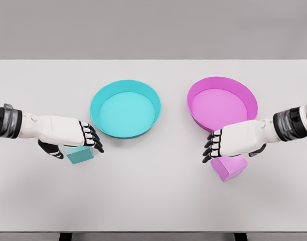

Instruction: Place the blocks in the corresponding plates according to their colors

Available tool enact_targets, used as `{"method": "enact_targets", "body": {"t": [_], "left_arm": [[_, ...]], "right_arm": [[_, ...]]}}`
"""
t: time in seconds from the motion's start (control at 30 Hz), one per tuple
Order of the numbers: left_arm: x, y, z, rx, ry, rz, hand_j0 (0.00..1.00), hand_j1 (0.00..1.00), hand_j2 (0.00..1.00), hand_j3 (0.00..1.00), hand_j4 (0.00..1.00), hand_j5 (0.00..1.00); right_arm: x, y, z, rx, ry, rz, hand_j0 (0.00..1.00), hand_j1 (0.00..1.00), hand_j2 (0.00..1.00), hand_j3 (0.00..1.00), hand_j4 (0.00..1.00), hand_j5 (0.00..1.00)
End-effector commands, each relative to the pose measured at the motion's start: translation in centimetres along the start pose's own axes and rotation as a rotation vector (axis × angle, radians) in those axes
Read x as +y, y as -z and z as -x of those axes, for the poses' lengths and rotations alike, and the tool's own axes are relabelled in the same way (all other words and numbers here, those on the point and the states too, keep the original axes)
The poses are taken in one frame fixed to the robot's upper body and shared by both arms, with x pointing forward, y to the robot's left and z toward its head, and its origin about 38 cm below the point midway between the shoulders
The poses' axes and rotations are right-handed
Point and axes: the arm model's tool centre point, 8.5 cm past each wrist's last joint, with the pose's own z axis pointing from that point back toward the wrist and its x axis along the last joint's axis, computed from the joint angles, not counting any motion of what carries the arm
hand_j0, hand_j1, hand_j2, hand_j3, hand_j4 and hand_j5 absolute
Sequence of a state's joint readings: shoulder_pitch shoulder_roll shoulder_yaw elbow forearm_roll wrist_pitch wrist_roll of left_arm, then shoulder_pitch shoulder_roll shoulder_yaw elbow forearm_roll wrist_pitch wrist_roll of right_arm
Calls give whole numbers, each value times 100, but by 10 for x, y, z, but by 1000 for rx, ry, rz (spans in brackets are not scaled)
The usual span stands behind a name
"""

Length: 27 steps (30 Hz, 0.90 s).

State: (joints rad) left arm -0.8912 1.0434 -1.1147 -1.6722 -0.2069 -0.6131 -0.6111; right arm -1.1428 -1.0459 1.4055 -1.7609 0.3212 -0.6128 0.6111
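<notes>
A teal block (pixel 80 154) lies on the white table (pixel 153 201), left of centre and in front of the teal plate (pixel 125 108). My left hand (pixel 75 144) hovers over the block's far edge, with the fingers (pixel 92 139) spread past its right corner and the thumb on its left side. It holds nothing. A pink block (pixel 230 167) lies in front of the pink plate (pixel 222 104). My right hand (pixel 233 146) covers its far edge, with the fingers (pixel 211 146) relaxed and pointing left, not closed on the block. Both plates hold nothing.
The two plates stand side by side at mid-table with a gap between them. The table's front edge runs along the bottom of the view.
</notes>
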Motion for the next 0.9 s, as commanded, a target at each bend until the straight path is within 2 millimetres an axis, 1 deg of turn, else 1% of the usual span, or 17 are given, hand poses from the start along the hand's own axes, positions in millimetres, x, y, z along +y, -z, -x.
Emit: {"method": "enact_targets", "body": {"t": [0.0,0.07,0.17,0.37,0.57,0.6,0.7,0.77,0.8,0.87], "left_arm": [[-1,1,2,3,-10,-3,93,93,93,93,93,93],[-7,6,3,-2,-28,1,92,92,92,92,92,92],[-7,9,3,-5,-27,2,92,92,92,92,92,92],[-8,8,5,-1,-30,3,92,92,92,92,92,92],[-9,7,6,3,-34,5,92,92,92,92,92,92],[-9,8,6,3,-35,5,92,92,92,92,92,92],[-9,7,6,3,-34,5,92,92,92,92,92,92],[-9,7,6,3,-34,5,92,92,92,92,92,92],[-9,7,6,3,-34,5,92,92,92,92,92,92],[-11,7,10,12,-45,8,92,92,92,92,92,92]], "right_arm": [[0,1,-1,-3,3,-1,100,100,100,100,100,100],[0,2,-1,-6,1,-2,100,100,100,100,100,100],[2,6,-2,-12,-3,-11,100,100,100,100,100,100],[2,10,-4,-25,-5,-16,100,100,100,100,100,100],[1,10,-3,-17,-17,-20,100,100,100,100,100,100],[1,10,-3,-17,-17,-20,94,94,94,94,94,94],[0,10,-3,-17,-20,-20,84,84,84,84,84,84],[0,9,-3,-15,-22,-19,73,73,73,73,73,73],[0,9,-3,-15,-22,-19,70,70,70,70,70,70],[-3,8,-1,-9,-26,-17,67,67,67,67,67,67]]}}
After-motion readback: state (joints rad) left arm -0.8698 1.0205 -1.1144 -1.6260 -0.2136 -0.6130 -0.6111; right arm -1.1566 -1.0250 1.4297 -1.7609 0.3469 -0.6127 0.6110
